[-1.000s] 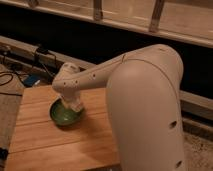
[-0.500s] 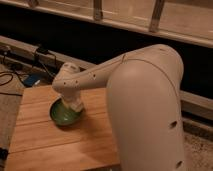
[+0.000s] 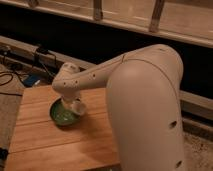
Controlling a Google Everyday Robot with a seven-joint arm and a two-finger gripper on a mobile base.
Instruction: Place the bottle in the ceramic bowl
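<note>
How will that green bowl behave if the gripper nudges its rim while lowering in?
The ceramic bowl looks glossy and sits on smooth wooden table, so it would probably slide rather than tip. It is shallow and wide, so likely stable. The gripper is over its right rim; a hard knock might chip it.

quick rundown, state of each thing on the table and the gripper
ceramic bowl: upright on the wooden table, near its left side, partly covered by the arm
gripper: low over the bowl's right edge, at the end of the white arm
bottle: not visible as a separate thing, hidden at the gripper if it is there
cables: lying loose on the floor left of the table
</note>
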